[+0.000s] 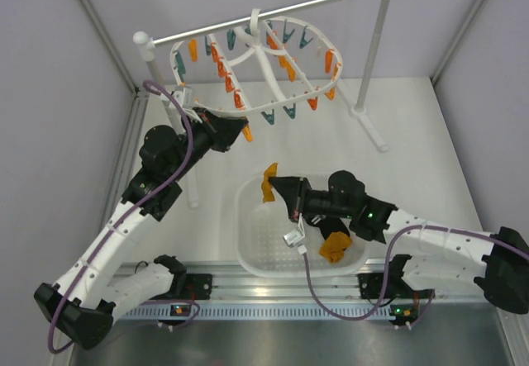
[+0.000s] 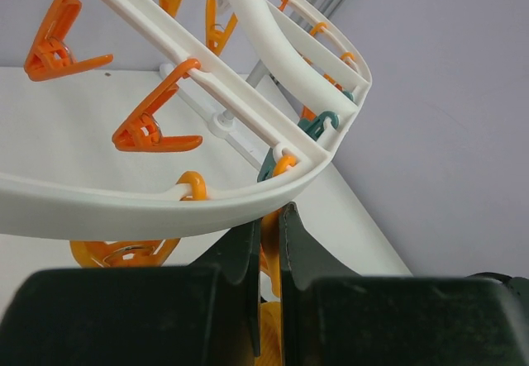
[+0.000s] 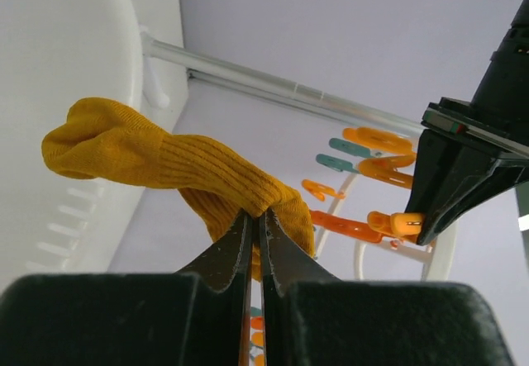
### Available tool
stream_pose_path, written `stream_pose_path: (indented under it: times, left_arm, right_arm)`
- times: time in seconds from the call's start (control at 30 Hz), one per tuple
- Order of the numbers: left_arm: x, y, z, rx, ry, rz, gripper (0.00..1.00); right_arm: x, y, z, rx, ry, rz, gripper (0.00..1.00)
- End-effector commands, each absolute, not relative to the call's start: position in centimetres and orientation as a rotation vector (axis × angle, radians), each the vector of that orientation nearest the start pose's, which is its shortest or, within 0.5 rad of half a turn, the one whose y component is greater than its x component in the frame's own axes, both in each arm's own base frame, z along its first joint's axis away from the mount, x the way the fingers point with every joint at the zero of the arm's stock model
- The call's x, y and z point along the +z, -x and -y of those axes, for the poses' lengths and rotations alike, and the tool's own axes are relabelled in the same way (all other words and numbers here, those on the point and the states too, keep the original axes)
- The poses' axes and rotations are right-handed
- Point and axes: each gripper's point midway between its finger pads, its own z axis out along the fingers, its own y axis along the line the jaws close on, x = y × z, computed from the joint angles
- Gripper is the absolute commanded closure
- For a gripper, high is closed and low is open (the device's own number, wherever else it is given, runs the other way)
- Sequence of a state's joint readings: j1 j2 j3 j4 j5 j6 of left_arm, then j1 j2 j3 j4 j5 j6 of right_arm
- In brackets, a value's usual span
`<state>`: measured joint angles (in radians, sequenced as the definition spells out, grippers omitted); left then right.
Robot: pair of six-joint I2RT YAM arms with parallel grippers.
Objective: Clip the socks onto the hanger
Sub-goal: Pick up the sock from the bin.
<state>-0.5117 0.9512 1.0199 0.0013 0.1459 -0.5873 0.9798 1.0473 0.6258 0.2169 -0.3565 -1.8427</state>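
Over the far rim of the white perforated basket (image 1: 245, 242), which sits by the table's near edge, the right gripper (image 1: 279, 187) has its fingers pinched shut on one mustard-orange sock (image 1: 268, 184). The fingers hold it at one end, so the rest of the sock stands free. In the right wrist view its long axis runs out sideways from the fingertips and ends in a bunched lump.

The hanger (image 2: 99, 205) hangs from the silver rod (image 1: 273, 12) toward the table's far edge. At the near-left curve of its rim, the left gripper (image 1: 235, 129) is closed on an orange clothespin (image 1: 247, 134) that dangles below the frame.

That held pin is the target. From the sock it lies toward the far edge and a little to the left, near but clearly apart, with open air between the two. The right arm carries the sock and is the one to close the gap. I judge the short end by the fingertips has to go in first between the pin's lips, which means no turning of the sock, as that end already faces the pin.

A second mustard-orange sock (image 1: 335, 246) lies in the basket under the right arm.
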Motion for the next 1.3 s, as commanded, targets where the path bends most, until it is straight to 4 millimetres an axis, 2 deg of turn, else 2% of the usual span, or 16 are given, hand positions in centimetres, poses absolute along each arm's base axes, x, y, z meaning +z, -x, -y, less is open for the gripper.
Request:
stream_pose_path:
  times: [0.0,0.3,0.37,0.4,0.5,0.63,0.77,0.87,0.9,0.97,1.03,1.1,1.17,1.2,1.27]
  left_arm:
    - [39.1,-27.2,22.7,-1.06,-0.134,-1.573,1.0]
    - [38.6,-26.9,23.1,-1.078,-0.161,-1.593,1.0]
    - [38.4,-27.0,23.2,-1.074,-0.165,-1.602,1.0]
    - [38.3,-27.0,23.2,-1.075,-0.164,-1.607,1.0]
    - [38.3,-27.0,23.3,-1.068,-0.182,-1.604,1.0]
    - [37.1,-27.1,23.2,-1.041,-0.198,-1.645,1.0]
    - [36.9,-27.1,23.1,-1.017,-0.218,-1.646,1.0]
    - [36.8,-27.2,23.0,-1.005,-0.218,-1.647,1.0]
    - [36.7,-27.3,23.0,-1.002,-0.218,-1.649,1.0]
    - [36.9,-27.2,23.0,-1.006,-0.218,-1.643,1.0]
    - [37.0,-27.2,22.9,-1.002,-0.214,-1.642,1.0]
    - [37.1,-27.1,22.8,-1.002,-0.216,-1.64,1.0]
    - [37.1,-27.1,22.8,-1.004,-0.213,-1.64,1.0]
    - [37.1,-27.1,22.8,-1.005,-0.212,-1.641,1.0]
    - [37.1,-27.2,22.8,-1.003,-0.204,-1.643,1.0]
  right_arm:
    - [30.6,-19.7,-34.9,-0.463,1.63,0.128,1.0]
    - [31.2,-21.0,-36.7,-0.549,1.635,0.197,1.0]
    - [30.5,-21.4,-37.1,-0.581,1.676,0.221,1.0]
    - [31.1,-21.6,-37.2,-0.597,1.669,0.225,1.0]
    - [31.0,-22.4,-37.7,-0.612,1.718,0.222,1.0]
    - [30.8,-22.4,-38.0,-0.621,1.761,0.263,1.0]
    - [30.5,-22.4,-38.1,-0.629,1.802,0.293,1.0]
    - [31.1,-22.2,-38.2,-0.594,1.789,0.253,1.0]
    - [31.7,-22.2,-38.2,-0.585,1.763,0.232,1.0]
    - [34.1,-22.0,-38.0,-0.537,1.628,0.15,1.0]
    - [34.1,-21.5,-36.9,-0.426,1.556,0.044,1.0]
    - [35.1,-20.9,-35.4,-0.363,1.429,-0.026,1.0]
    - [35.9,-20.0,-34.2,-0.326,1.327,-0.031,1.0]
    - [36.6,-19.1,-32.9,-0.331,1.227,-0.001,1.0]
    - [36.4,-17.5,-32.1,-0.308,1.158,0.059,1.0]
